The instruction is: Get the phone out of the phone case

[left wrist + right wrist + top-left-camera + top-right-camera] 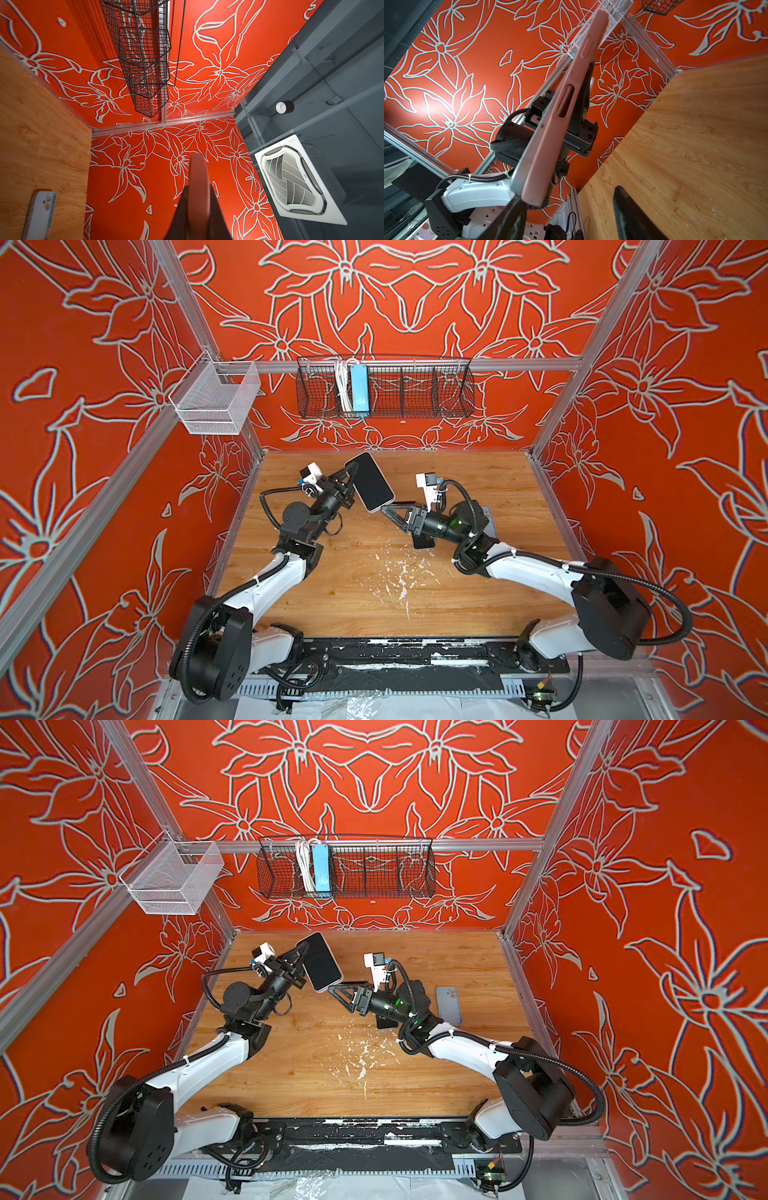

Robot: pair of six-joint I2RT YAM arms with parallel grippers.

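Clamping left gripper (353,484): pinches long edge of pink phone case (548,141).
Nearby right gripper (388,507): spread at lower corner.
Wooden table (374,597): well below.

Behind the left pincer (352,480) and the right pincer (392,507), each being formed of black triangular fingers (390,513) on a black block body, white moulded arm links (270,585) are being joined by large round black joint housings (611,614). A black corrugated cable conduit (481,178) is being run along each arm away from its pincer and tied down with white zip ties (508,174), while a small white camera mount (426,485) is being carried just behind each pincer's body. Recessed screws (542,102) are being shown on the left pincer's body, and a green light (456,523) is being lit on the black wrist behind the right pincer.
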